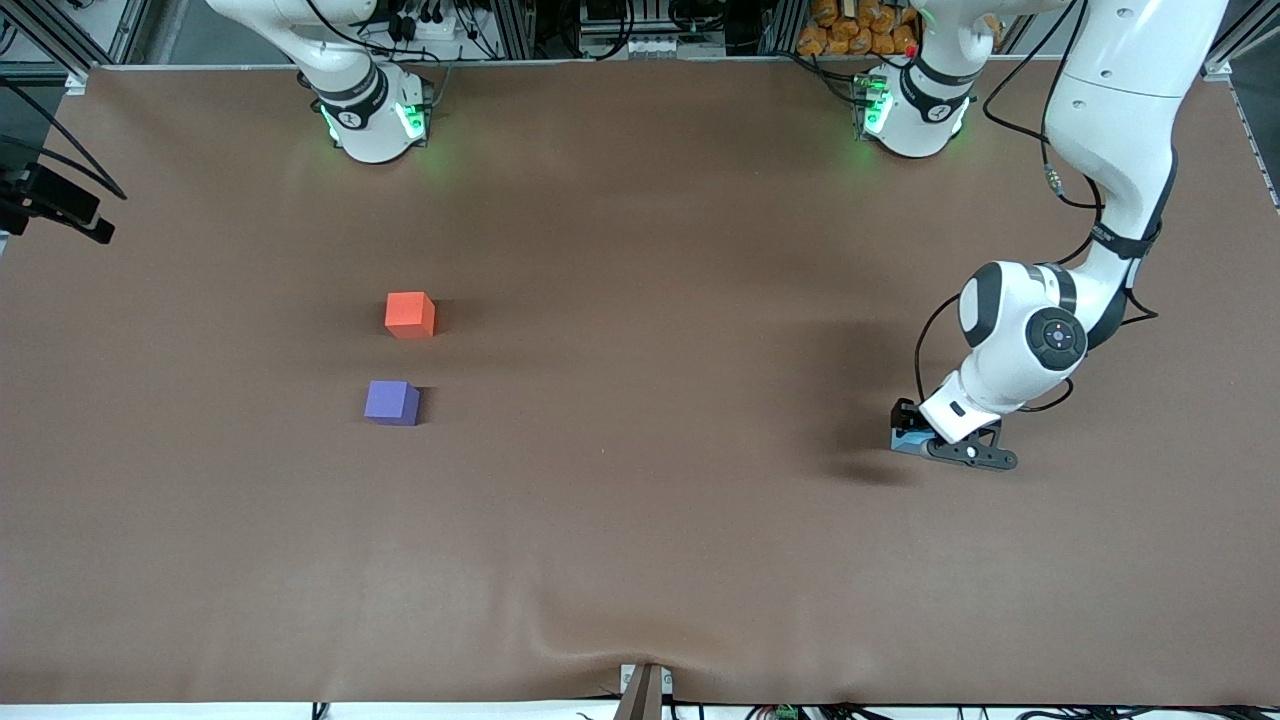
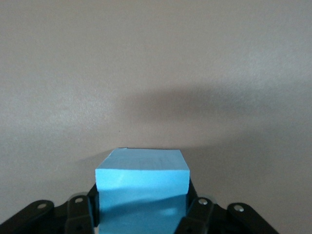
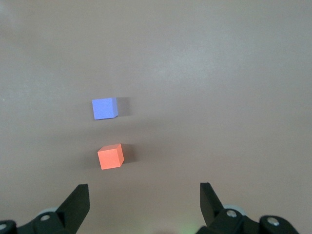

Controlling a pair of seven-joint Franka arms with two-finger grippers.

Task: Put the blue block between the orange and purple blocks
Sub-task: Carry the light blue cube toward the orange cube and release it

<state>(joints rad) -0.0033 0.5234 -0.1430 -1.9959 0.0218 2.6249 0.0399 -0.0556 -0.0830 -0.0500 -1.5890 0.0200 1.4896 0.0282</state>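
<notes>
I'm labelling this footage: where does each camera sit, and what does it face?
Front view: high across the table, facing both bases; the left arm's hand is shut on the blue block.
Left wrist view: on that wrist, facing the blue block between its fingers.
Right wrist view: up over the table, open fingers, facing the orange block and purple block.
Front and right wrist views share those two blocks.

Through the left wrist camera I see the blue block [image 2: 142,187] clamped between the left gripper [image 2: 142,217] fingers [image 2: 80,214], with bare brown worktop [image 2: 156,68] and a soft shadow past it
</notes>
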